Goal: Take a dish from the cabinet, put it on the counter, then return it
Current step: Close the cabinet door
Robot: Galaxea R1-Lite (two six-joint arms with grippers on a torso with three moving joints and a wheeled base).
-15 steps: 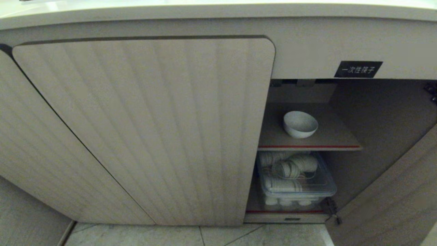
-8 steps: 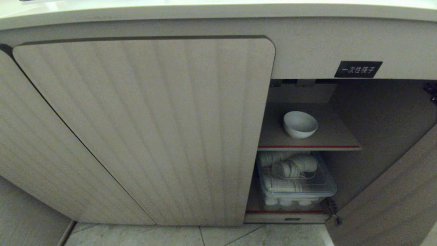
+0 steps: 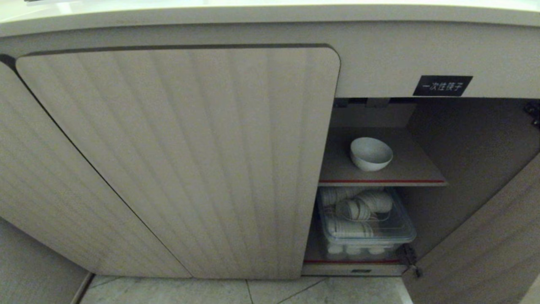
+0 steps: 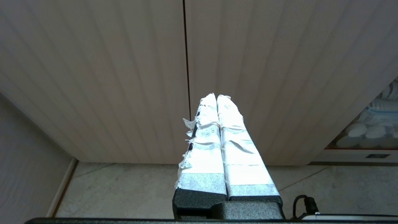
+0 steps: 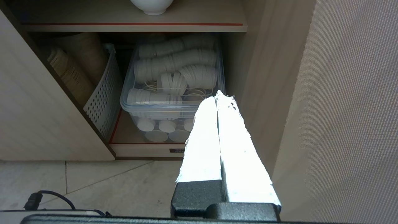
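One white bowl, one clear plastic box, one perforated basket, two taped pincers.

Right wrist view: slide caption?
Shut right pincer before open cabinet; bowl on upper shelf.

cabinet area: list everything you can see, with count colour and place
dish: one, white, upright on the upper red-edged shelf
cabinet: beige ribbed doors, right one open
label: one, black with white characters, above the opening
clear box: one, holding stacked white cups, bottom shelf
perforated basket: one, white, beside the box, holding brown stacks
counter: pale, along the top
floor: grey tiles
left gripper: shut, empty, facing closed doors
right gripper: shut, empty, before the opening
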